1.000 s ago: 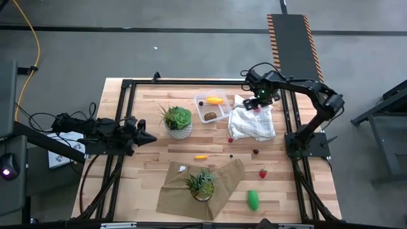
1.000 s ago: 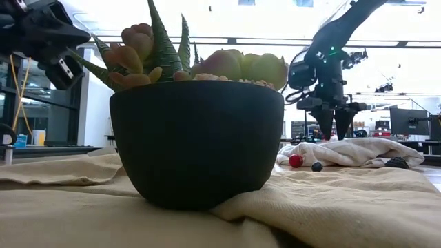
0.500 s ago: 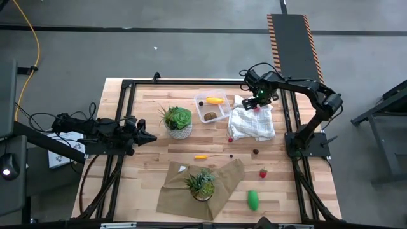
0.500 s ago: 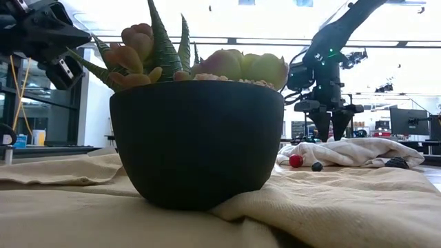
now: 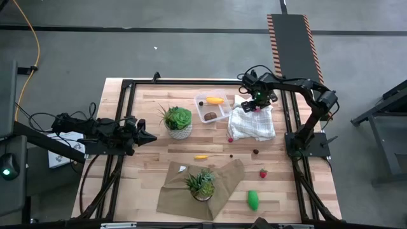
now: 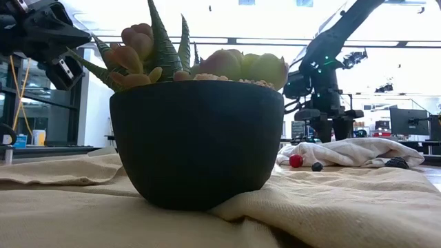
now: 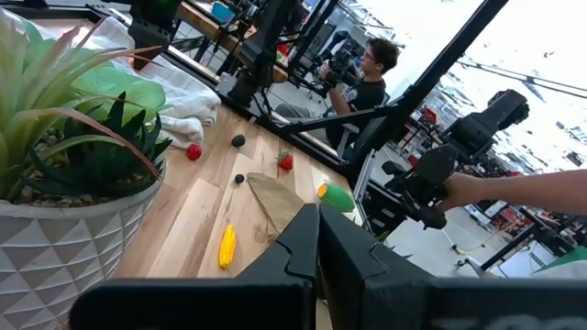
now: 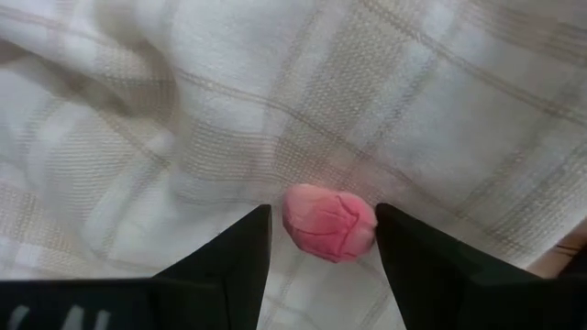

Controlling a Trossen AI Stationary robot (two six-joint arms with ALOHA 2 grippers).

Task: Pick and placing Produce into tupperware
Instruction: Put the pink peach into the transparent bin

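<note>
My right gripper [image 8: 323, 213] is open and points down at the white cloth [image 5: 253, 124] by the table's far right. A pink-red berry [image 8: 328, 225] lies on the cloth between its two fingers. The clear tupperware [image 5: 213, 109] stands left of the cloth and holds a yellow piece [image 5: 215, 100], a brown ball [image 5: 210, 116] and a tiny dark one. Another yellow piece [image 5: 201, 156], a red berry [image 5: 262, 172], a green piece [image 5: 253, 200] and small dark ones lie on the wood. My left gripper [image 5: 149, 136] is shut and waits at the table's left. My right gripper comes from above, with one finger [image 8: 229, 252] on each side of the berry's body [image 8: 307, 229], which rests on the white cloth. One finger [image 8: 408, 247] stands right against the berry. I cannot tell whether it touches.
A potted plant in a white pot [image 5: 178, 122] stands left of the tupperware. A second plant in a dark pot [image 5: 202, 184] sits on a tan cloth [image 5: 219, 191] near the front edge. A small red berry [image 5: 230, 140] lies by the white cloth. People show beyond the table.
My right gripper has come down a little toward the white cloth. The produce and the tupperware have stayed where they were.
</note>
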